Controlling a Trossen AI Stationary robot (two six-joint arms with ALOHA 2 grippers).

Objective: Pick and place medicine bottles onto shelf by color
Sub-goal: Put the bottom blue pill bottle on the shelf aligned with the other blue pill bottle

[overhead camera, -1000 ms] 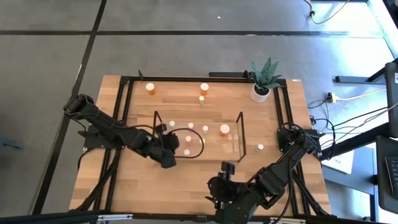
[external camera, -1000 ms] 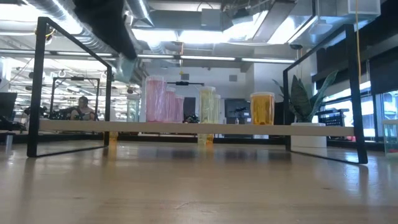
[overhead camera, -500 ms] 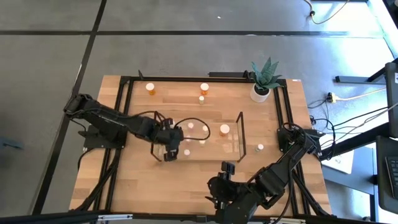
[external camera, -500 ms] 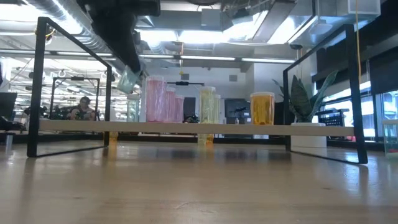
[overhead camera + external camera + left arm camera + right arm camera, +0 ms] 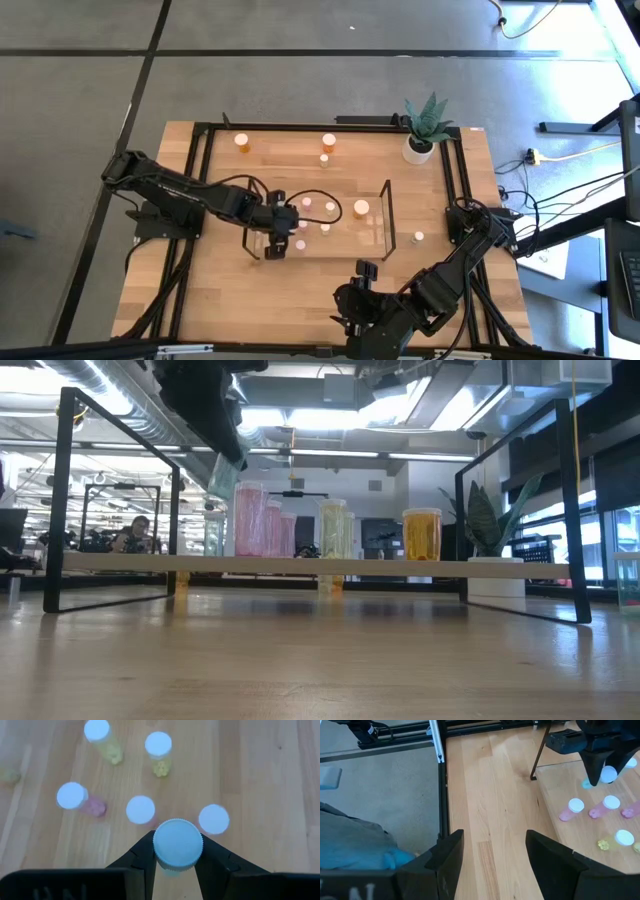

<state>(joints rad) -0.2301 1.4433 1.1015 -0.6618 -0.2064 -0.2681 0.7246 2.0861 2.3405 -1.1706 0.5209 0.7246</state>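
The left gripper (image 5: 177,870) hangs over the left half of the shelf (image 5: 386,215), its jaws clamped on the cap end of a pale bluish-green bottle (image 5: 177,844) held upright above the deck. The step in hand looks like the placing: the bottle is carried, not yet set down. Below it on the shelf stand three pinkish bottles (image 5: 140,810) close together and, farther along toward the shelf's middle, two yellowish-green bottles (image 5: 159,745); an orange bottle (image 5: 361,209) stands near the shelf's right end. The next move probably calls for a straight descent onto bare deck near the shelf's left end, clear of the pink group, then a release. Room is tight there: the pink caps sit just beside the carried bottle's line of descent, and the shelf's black end frame (image 5: 70,500) bounds the left side. More bottles wait along the table's far edge, two orange ones (image 5: 241,141) and a small pale one, with another just off the shelf's right end. The right gripper (image 5: 490,865) waits near the table's near edge, jaws apart and empty.
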